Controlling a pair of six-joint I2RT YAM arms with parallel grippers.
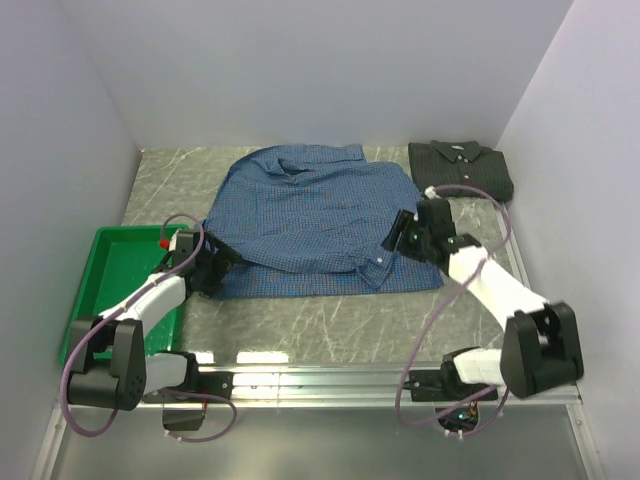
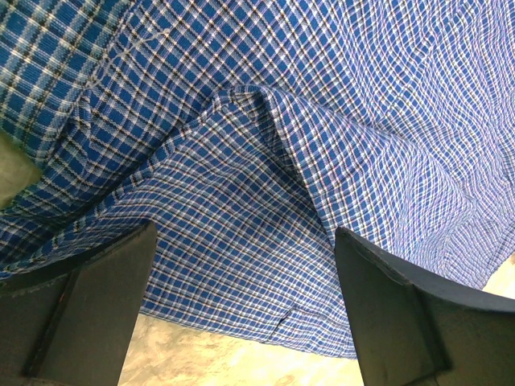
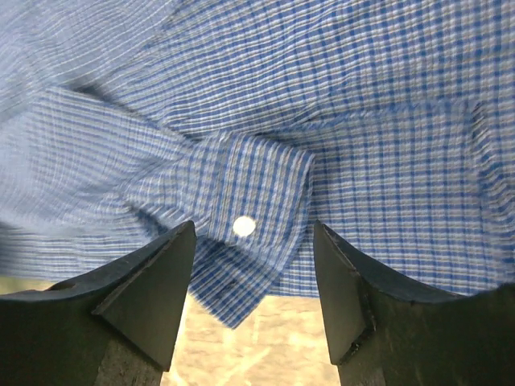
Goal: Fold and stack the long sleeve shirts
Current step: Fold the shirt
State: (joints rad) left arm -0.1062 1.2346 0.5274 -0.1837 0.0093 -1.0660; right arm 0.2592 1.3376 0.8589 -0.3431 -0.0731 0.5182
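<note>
Blue checked shirt [image 1: 315, 220] lies spread mid surface [image 1: 330, 320], dark shirt [image 1: 462, 168] folded at its far right corner. The right wrist and top views show a buttoned cuff [image 3: 249, 213] below spread right jaws, seemingly unpinched; left jaws gape too.

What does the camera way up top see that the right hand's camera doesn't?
Only the top view shows the folded dark shirt at the far right, the green tray on the left, and both arms. Only the right wrist view shows, close up, a sleeve cuff with a white button, lying below the open fingers of the right gripper. Both show the blue checked shirt spread on the table.
</note>
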